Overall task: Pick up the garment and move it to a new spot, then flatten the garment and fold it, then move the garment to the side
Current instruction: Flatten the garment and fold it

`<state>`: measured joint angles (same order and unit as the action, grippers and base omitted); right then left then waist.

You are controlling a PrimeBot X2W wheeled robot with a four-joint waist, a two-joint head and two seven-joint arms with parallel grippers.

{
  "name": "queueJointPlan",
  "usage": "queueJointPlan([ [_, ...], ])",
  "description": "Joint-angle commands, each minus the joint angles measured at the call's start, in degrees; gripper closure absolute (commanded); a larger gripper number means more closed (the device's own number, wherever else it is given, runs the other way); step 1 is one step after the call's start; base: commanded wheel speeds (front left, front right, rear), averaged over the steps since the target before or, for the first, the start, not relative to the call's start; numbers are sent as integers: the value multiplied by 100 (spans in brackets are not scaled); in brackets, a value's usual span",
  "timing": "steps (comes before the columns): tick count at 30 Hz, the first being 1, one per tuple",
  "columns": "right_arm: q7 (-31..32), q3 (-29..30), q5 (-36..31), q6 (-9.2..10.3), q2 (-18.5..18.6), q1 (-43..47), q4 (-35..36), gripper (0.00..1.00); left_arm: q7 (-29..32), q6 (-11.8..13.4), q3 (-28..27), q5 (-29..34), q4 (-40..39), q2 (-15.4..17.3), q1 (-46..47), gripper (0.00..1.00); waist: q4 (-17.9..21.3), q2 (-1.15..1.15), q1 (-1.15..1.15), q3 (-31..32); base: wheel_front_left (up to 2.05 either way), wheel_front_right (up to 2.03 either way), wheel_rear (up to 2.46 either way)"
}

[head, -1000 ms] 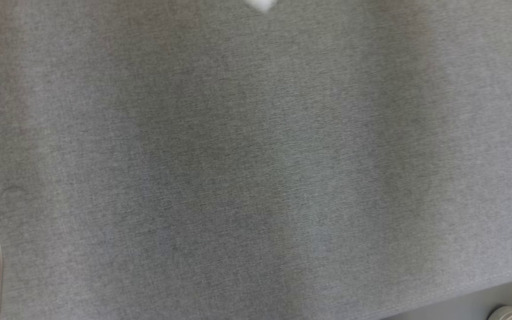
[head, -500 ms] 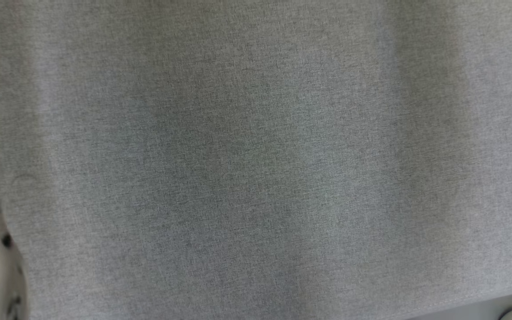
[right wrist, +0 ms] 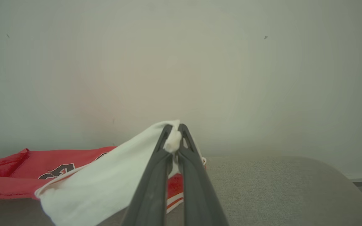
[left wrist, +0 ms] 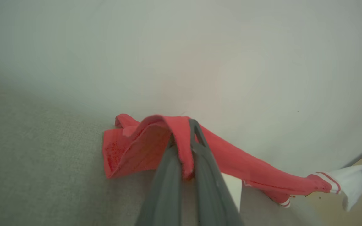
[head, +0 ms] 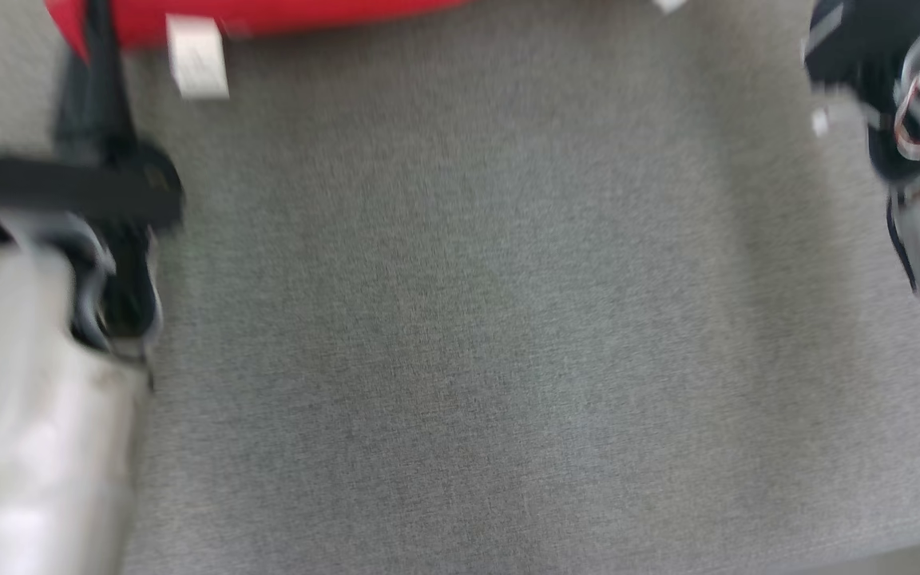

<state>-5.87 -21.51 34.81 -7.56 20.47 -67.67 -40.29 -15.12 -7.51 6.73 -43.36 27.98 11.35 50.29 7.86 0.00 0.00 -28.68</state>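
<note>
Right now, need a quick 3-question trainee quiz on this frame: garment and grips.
1. True or false: the left jaws are shut on red fabric of the garment.
2. Pick one: the cloth pinched in the right jaws is A) red, B) white, C) black.
3. Short answer: what does the garment partly rest on?

Key: 1 true. 2 B. 3 the grey fabric surface.
</note>
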Motion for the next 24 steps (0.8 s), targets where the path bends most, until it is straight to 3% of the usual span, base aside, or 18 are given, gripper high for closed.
queueJointPlan([
  [1, 229, -117, 6, 15, 179, 328, 48, 100, -2, 6, 14, -57, -10, -33, -324, 100, -79, 0, 0, 616, 0, 0, 0],
  [8, 1213, -121, 123, 15, 490, 1476, 391, 100, -2, 6, -40, -245, -50, -259, -1460, 100, -96, 0, 0, 1262, 0, 0, 0],
  [13, 1939, 217, 40, 15, 608, 2509, 795, 100, -2, 6, -163, -254, -44, -400, -2250, 100, -96, 0, 0, 1643, 0, 0, 0],
  [24, 3826, 1698, -833, 15, 209, 4820, 2333, 100, -7, 10, -380, 210, -184, -544, -3460, 100, -122, 0, 0, 2145, 0, 0, 0],
])
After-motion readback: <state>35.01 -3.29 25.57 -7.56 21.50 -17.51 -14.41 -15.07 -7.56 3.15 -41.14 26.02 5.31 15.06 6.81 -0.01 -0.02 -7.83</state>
